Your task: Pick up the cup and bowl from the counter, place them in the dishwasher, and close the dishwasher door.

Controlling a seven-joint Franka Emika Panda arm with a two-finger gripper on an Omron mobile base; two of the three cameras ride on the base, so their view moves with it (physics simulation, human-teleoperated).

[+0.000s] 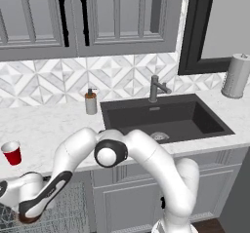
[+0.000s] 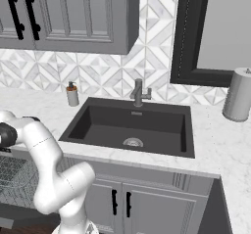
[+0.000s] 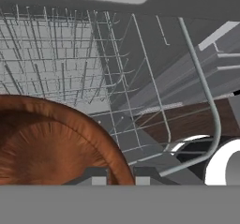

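While my gripper (image 1: 28, 218) hangs low over the grey wire rack (image 1: 73, 207) of the open dishwasher, the left base view shows a sliver of the round dark-brown wood-like bowl (image 1: 29, 220) at its tips. The small red tapered plastic cup (image 1: 11, 153) with its white rim stands on the long white marble-patterned counter (image 1: 44, 127), above the rack and well apart from my hand. So I judge the bowl half done, the cup untouched and the door not yet closed.

From the right base view, my arm bends down beside the counter's front edge toward that same rack (image 2: 12, 172). The black rectangular sink (image 2: 132, 125) and the brown-topped soap dispenser (image 2: 72, 94) sit farther along the counter, clear of my path.

Seen from the hand view, the bowl (image 3: 47, 143) looms large, its rim (image 3: 115, 160) pinched between my two narrow-set finger tips (image 3: 96, 177), so I am holding it by the rim. Beyond it stand the rack's thin tines (image 3: 108, 92) and a curved grey outer wire (image 3: 206, 92). Room is tight: I would lower slowly so the bowl does not catch a tine, then lift straight up, minding the counter's overhanging edge before reaching for the cup.
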